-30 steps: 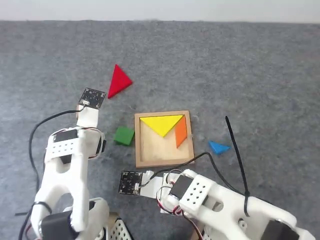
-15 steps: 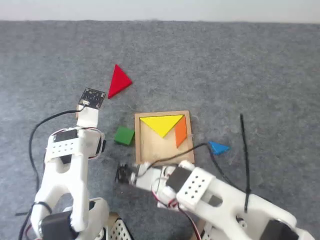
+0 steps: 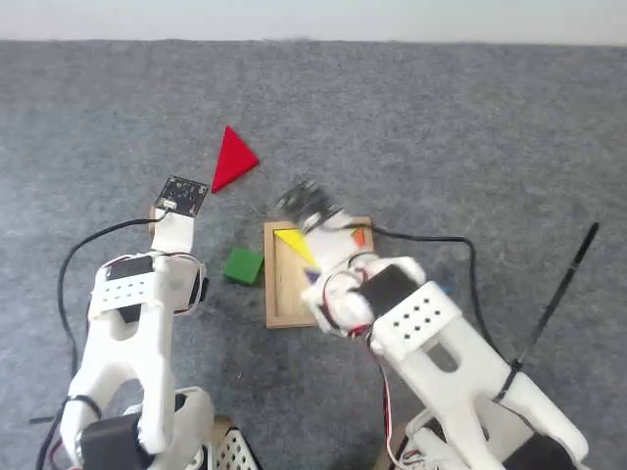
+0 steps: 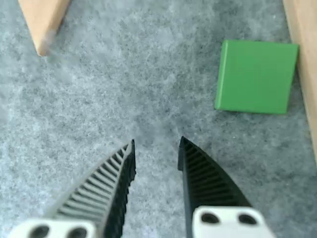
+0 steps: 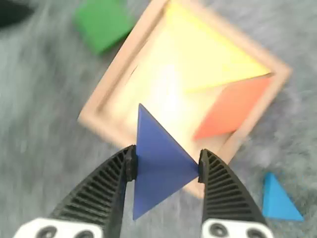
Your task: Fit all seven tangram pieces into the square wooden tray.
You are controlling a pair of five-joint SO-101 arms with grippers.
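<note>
Clamped on a dark blue triangle in the right pincer, with one finger on the long edge and the other on the square corner opposite. Held above the tray, over the rim farthest from the yellow triangle, one sharp tip pointing in across the bare floor. Open wood straight ahead of the tip, bounded on the far side by the yellow triangle and on one flank by the orange piece. Probably needs turning before lowering, to lay an edge along a rim or along the yellow one. Hard to judge the height over the tray, with the wrist smeared from overhead.

As for the right arm, bent forward across the tray and clearly the nearer. Left pincer parted and empty, low over the cloth off the tray's side, near the green square right beside that rim. Beyond the tray's far corner, a red triangle. Near the opposite side, a small blue triangle.
</note>
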